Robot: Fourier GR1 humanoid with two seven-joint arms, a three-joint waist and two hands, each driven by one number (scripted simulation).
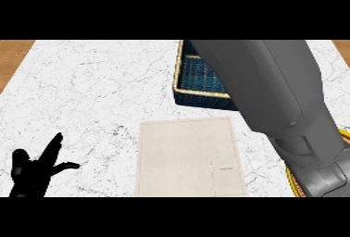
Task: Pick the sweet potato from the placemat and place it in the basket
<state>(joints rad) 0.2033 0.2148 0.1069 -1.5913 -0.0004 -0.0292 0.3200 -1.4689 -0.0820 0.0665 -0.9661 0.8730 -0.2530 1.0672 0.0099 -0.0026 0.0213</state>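
Observation:
The beige placemat (188,157) lies flat at the front centre of the marble counter, and nothing shows on it. Behind it stands the dark blue woven basket (198,81) with a tan rim, partly covered by my right forearm (287,106). That forearm runs from the lower right up over the basket to the picture's top, and its hand is out of sight there. No sweet potato shows anywhere. My left hand (31,173) rests at the lower left with fingers spread and nothing in it.
A yellow rim (295,181) peeks out beside my right forearm at the lower right. Wooden surface (14,53) borders the white marble counter (89,92) at the far left and far right corners.

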